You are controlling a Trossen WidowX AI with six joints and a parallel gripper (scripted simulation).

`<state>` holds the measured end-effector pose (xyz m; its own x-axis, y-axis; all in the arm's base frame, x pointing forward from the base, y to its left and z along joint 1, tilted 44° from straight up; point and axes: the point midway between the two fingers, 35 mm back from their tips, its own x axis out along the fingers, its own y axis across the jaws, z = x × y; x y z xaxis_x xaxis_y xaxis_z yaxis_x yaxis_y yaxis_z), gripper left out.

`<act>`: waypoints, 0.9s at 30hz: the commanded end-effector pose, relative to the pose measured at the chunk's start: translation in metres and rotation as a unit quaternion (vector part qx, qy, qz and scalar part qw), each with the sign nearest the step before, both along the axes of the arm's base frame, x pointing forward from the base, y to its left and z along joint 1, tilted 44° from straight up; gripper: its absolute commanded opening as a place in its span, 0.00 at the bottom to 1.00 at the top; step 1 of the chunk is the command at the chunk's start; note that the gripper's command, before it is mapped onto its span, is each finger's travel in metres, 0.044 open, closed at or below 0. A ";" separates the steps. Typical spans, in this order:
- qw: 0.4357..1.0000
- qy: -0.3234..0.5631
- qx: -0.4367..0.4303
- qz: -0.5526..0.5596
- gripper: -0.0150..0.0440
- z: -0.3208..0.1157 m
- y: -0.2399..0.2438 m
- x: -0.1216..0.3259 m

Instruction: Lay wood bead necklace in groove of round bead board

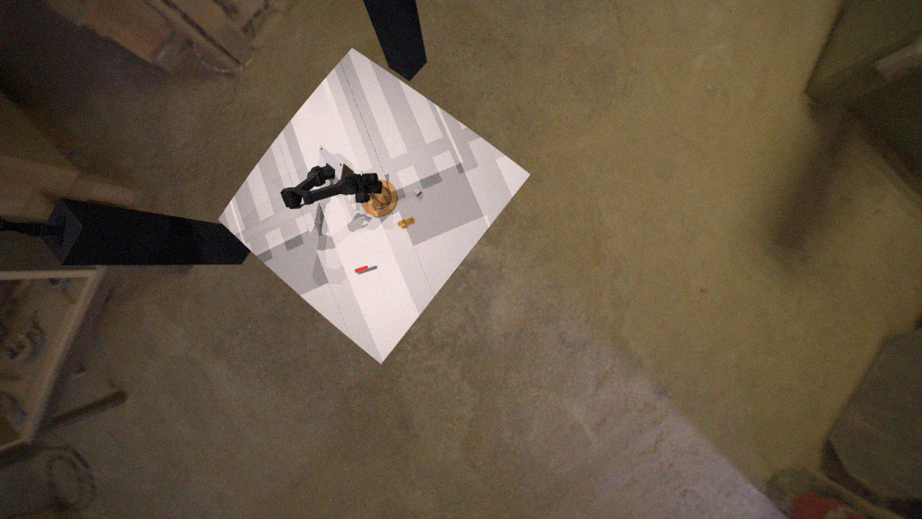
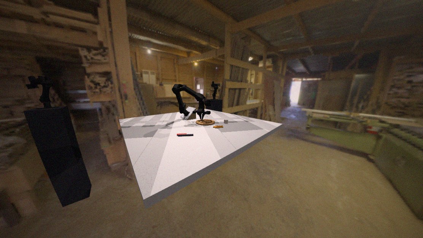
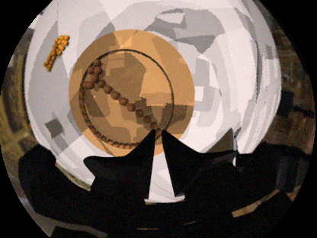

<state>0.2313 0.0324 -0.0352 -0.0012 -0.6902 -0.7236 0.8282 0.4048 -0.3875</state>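
The round wooden bead board point(image 1: 392, 206) point(image 2: 205, 122) point(image 3: 184, 76) lies flat under the arm. In the wrist view, the brown wood bead necklace point(image 3: 123, 101) lies on it: one run follows the groove point(image 3: 173, 95) along the left and lower left, several beads bunch at the upper left, and another run crosses the middle diagonally to the fingertips. The groove's top and right show no beads. My gripper point(image 3: 158, 133) point(image 2: 201, 119) points down at the board's near edge, its tips nearly together on a bead at that run's end. The fingers partly hide this bead.
An orange bead cluster point(image 1: 405, 223) point(image 2: 218, 126) point(image 3: 57, 51) lies beside the board. A small grey block point(image 1: 418, 191) point(image 2: 225, 121) point(image 3: 54, 127) stands beyond it. A red and dark stick-like object point(image 1: 366, 269) point(image 2: 185, 134) lies farther off.
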 end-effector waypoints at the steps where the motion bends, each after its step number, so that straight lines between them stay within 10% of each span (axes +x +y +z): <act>1: 1.000 -0.001 0.001 0.000 0.25 0.000 0.000 0.000; 27: 1.000 -0.001 -0.002 0.001 0.25 0.005 0.004 0.000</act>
<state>0.2316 0.0365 -0.0294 0.0030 -0.6940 -0.7199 0.8269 0.4066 -0.3885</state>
